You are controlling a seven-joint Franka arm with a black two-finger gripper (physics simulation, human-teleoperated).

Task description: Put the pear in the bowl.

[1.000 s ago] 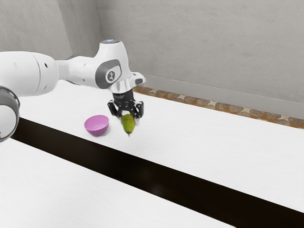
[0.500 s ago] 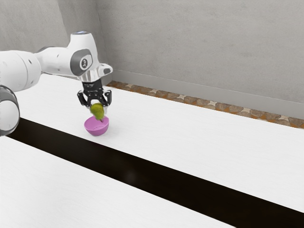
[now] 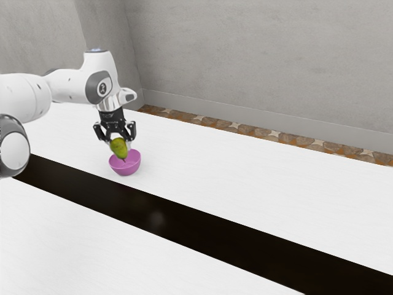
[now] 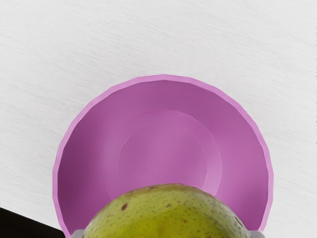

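Bright, even light covers the tabletop; 1 faint glow marks the dark strip; soft shading lines the bowl.

1. Your bowl stands on the table, toward the exterior view's left.
2. You have the pear between the jaws, over the bowl.
3. Before the bowl, in the exterior view, your table has a long band.
4. Behind your table lies a floor strip, then the wall.
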